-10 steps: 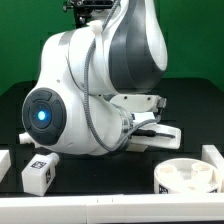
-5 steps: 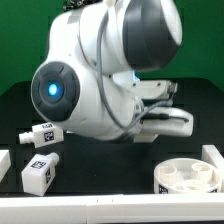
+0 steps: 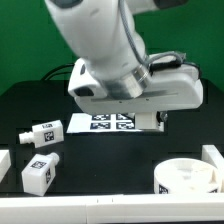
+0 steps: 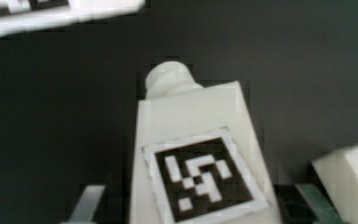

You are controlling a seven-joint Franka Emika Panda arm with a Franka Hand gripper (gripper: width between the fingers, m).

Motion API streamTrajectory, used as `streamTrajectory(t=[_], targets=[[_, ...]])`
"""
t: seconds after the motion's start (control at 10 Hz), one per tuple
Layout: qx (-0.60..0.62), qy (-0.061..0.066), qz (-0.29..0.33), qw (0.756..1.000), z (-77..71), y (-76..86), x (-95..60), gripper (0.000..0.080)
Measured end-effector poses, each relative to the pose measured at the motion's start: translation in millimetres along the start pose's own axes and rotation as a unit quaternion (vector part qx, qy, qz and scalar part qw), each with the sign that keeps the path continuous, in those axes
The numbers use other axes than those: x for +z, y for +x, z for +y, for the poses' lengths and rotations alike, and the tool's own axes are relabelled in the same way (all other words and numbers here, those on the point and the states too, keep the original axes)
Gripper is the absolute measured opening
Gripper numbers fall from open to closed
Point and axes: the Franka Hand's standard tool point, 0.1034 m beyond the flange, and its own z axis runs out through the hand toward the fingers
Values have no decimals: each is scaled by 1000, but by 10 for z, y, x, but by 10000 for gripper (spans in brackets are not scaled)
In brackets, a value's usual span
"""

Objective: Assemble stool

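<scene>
1. Ext. view, vs half a sec ago: the arm (image 3: 110,50) no longer fills the centre w/ its blue-lit joint. It now sits high, and you can see the marker board (image 3: 112,122) under it, part-covered by the arm's lower edge.
2. Ext. view, unchanged: both loose legs and the seat ring (image 3: 190,178) lie where they lay before.
3. Ext. view, holders: the seat ring lies flat on the black table (image 3: 120,165) near the ext. view's right, round sockets facing up. You can't tell from here what's in them.
4. Ext. view, count: 2 legs at the ext. view's left, well apart from the ring. The rear leg (image 3: 42,132) lies on its side and the front leg (image 3: 39,173) sits nearer the camera, tags showing on both. There's 1 seat ring and 1 marker board. 1 white block (image 3: 4,160) sits at the ext. view's left edge and 1 more (image 3: 212,155) at the right edge.
5. Ext. view, hand: in sight below the arm, over the marker board.
6. Wrist view: 1 tagged leg (image 4: 197,150) fills the middle, w/ its rounded peg (image 4: 167,75) pointing away from the camera. It sits between the gripper (image 4: 201,208) fingers (image 4: 92,203).
7. Wrist view, hand: dark gaps show on both sides of the leg, but it's clamped, not just straddled.
8. Wrist view, rest: a corner of the marker board (image 4: 51,15) shows beyond the leg. 1 blurred white part (image 4: 350,180) lies beside the leg, apart from it.
</scene>
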Motion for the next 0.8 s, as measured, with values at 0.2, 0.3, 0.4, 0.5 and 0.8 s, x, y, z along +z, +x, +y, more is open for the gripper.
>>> streamTrajectory(t=[0.2,0.3,0.4,0.5,0.8], targets=[[-35,19,106,994,-324,179,-532,320],[-59,16,187,980,-373,281,-640,320],[-58,12,211,976,-344,232,-576,320],[-59,10,249,967,-340,274,-597,320],[-72,8,361,930,-440,400,-713,320]])
